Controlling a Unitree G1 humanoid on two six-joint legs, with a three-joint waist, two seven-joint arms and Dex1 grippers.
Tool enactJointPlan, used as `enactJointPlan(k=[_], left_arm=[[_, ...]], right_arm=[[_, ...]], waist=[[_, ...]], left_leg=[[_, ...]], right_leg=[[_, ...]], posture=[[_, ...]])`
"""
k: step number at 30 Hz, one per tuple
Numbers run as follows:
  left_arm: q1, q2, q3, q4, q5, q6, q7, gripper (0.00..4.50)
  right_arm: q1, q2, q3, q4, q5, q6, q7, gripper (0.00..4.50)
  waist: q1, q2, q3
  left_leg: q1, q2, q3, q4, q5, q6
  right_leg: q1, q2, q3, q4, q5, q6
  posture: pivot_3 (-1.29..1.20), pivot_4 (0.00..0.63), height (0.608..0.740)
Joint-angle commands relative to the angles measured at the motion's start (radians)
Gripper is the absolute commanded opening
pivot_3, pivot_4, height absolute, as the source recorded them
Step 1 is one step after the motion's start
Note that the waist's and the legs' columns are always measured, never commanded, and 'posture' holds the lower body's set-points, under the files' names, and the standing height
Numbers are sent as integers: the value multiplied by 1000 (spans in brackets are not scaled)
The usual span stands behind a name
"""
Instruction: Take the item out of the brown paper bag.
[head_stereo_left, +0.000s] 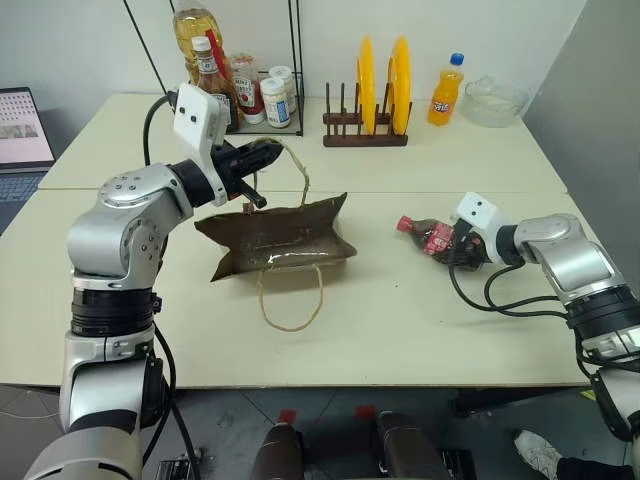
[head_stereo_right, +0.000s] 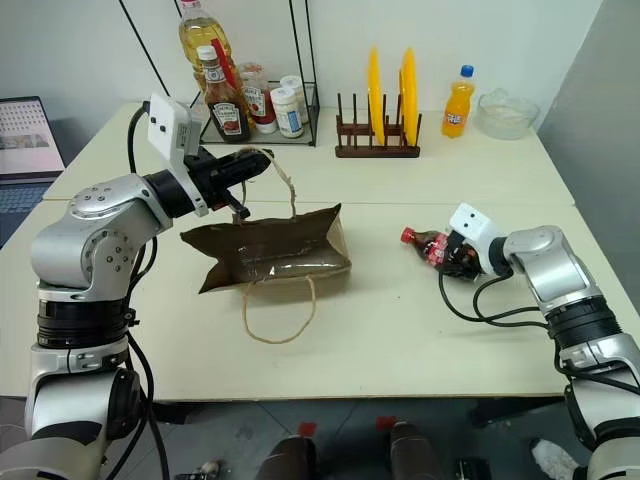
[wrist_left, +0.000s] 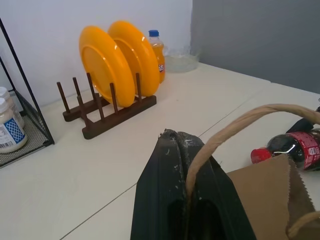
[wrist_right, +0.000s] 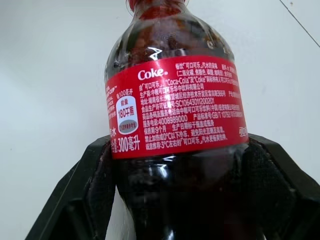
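Both steps nearly done — cola bottle (head_stereo_left: 432, 238) lies outside the brown paper bag (head_stereo_left: 275, 240), right gripper (wrist_right: 175, 190) spread around it, left gripper (head_stereo_left: 262, 155) clenched on the bag's handle (wrist_left: 235, 127) — next, the right one should back away.

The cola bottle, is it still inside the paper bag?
No, the cola bottle lies on the table, right of the paper bag.

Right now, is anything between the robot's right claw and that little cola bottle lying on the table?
Nothing visible is. The cola bottle lies on its side on the table, outside the brown paper bag, and the right claw already has its fingers on either side of the bottle's lower body.
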Motion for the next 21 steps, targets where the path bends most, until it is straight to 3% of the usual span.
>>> enactJointPlan(k=[1,9,13,21], left_arm=[[1,14,33,-52,-11,5,9,0],[10,30,42,-39,4,-1,20,0],[0,37,50,31,30,-36,31,821],[-8,57,69,127,76,-94,40,3309]], right_arm=[[-4,14,-20,6,-22,-36,-1,4487],[33,7,-158,-277,78,46,-2,4487],[98,34,-247,-500,170,196,-56,4500],[260,177,-305,-664,186,260,-265,4500]], waist=[[0,0,0],[1,1,1],[6,1,1],[7,1,1]], left_leg=[[0,0,0,0,0,0],[-1,0,0,0,0,0],[-2,0,-1,0,0,0],[-2,0,-1,1,0,0]], right_leg=[[0,0,0,0,0,0],[-1,0,0,0,0,0],[-1,0,-1,0,0,0],[-1,0,0,0,0,0]], posture=[[0,150,740],[0,150,740],[0,150,740],[0,150,740]])
